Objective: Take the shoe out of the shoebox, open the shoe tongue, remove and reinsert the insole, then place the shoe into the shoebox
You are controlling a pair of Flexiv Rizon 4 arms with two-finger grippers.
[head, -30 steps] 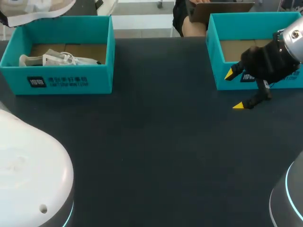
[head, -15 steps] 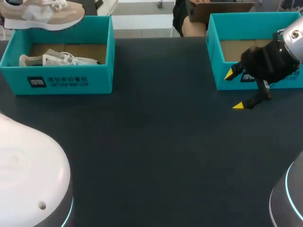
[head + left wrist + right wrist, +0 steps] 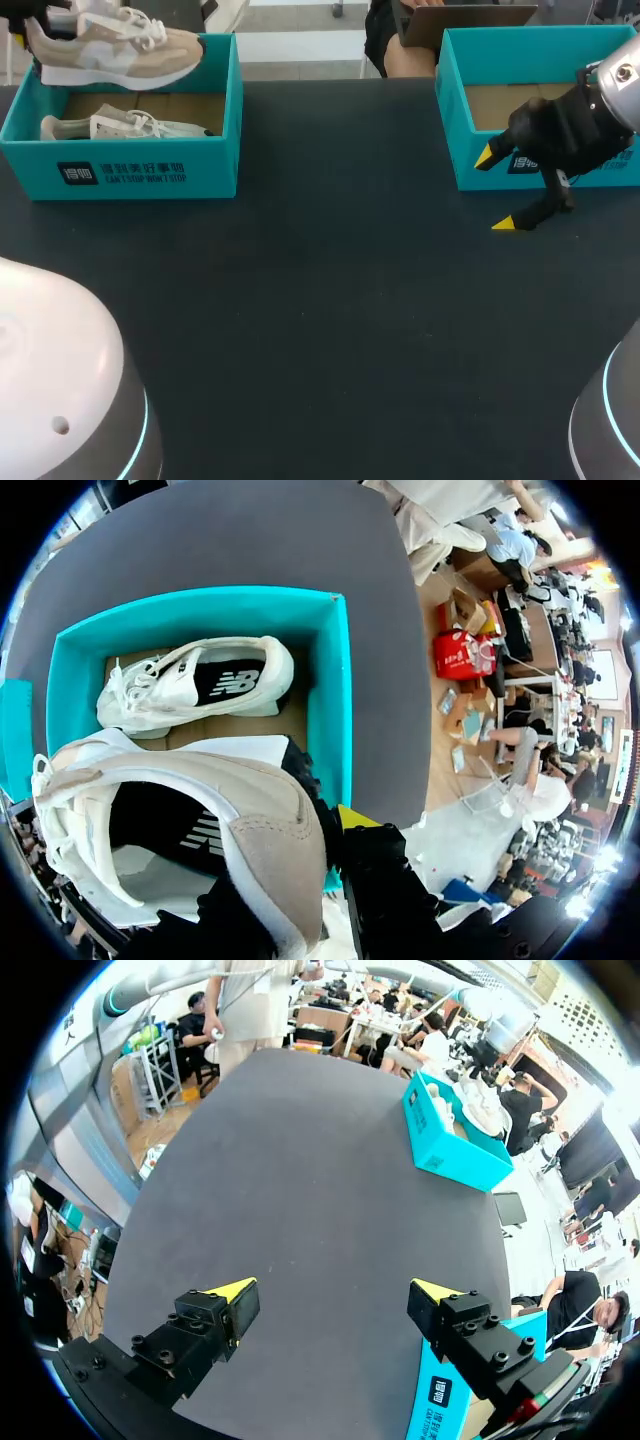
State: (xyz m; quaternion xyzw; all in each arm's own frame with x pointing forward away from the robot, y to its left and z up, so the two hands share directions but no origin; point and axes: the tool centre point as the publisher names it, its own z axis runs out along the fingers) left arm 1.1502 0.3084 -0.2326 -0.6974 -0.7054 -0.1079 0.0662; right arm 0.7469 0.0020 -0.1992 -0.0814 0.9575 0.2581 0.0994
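Two shoes, two teal boxes, two arms. Above the left box (image 3: 150, 175), over its back wall, the left gripper (image 3: 343, 828) clamps one beige-and-white shoe (image 3: 115, 55) by the heel, toe pointing right. Only one yellow tip shows, the other is hidden by the shoe, and the arm is cut off. The second shoe (image 3: 120, 127) stands upright inside the left box. Far right of the left box, in line with it, the right box (image 3: 452, 110) is partly cut off. Level with the left box's front wall, the right gripper (image 3: 493, 190) hangs over the table (image 3: 320, 320), fingers spread wide, holding nothing.
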